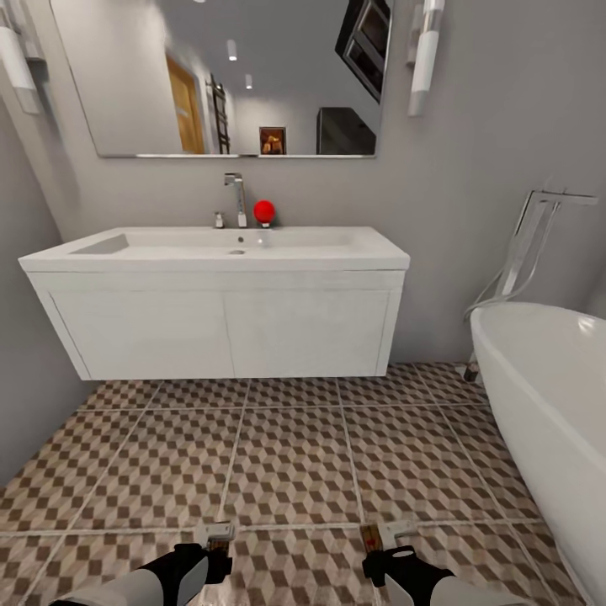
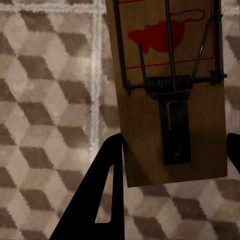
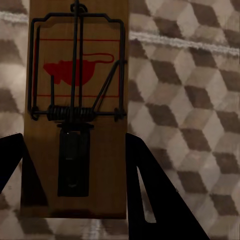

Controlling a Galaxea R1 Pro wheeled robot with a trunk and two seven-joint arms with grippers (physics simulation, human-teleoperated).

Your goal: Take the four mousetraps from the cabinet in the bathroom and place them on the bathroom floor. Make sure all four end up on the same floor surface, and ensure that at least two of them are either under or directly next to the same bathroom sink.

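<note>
Each gripper holds one mousetrap above the bathroom floor [image 1: 295,459]. In the left wrist view my left gripper [image 2: 172,165] is shut on the lower end of a tan mousetrap [image 2: 167,90] with a red mark and wire spring. My right gripper [image 3: 75,170] is likewise shut on a second mousetrap [image 3: 77,115]. From the head view both grippers, left [image 1: 217,539] and right [image 1: 383,539], hang low at the near edge over the cube-pattern tiles. The white sink [image 1: 219,244] on its vanity stands ahead against the wall. The cabinet is in view.
A white bathtub [image 1: 555,396] fills the right side, with a chrome floor tap [image 1: 526,244] behind it. A grey wall runs close along the left. A faucet [image 1: 237,198] and a red ball [image 1: 264,210] sit on the sink. The vanity hangs above the tiles with a gap below.
</note>
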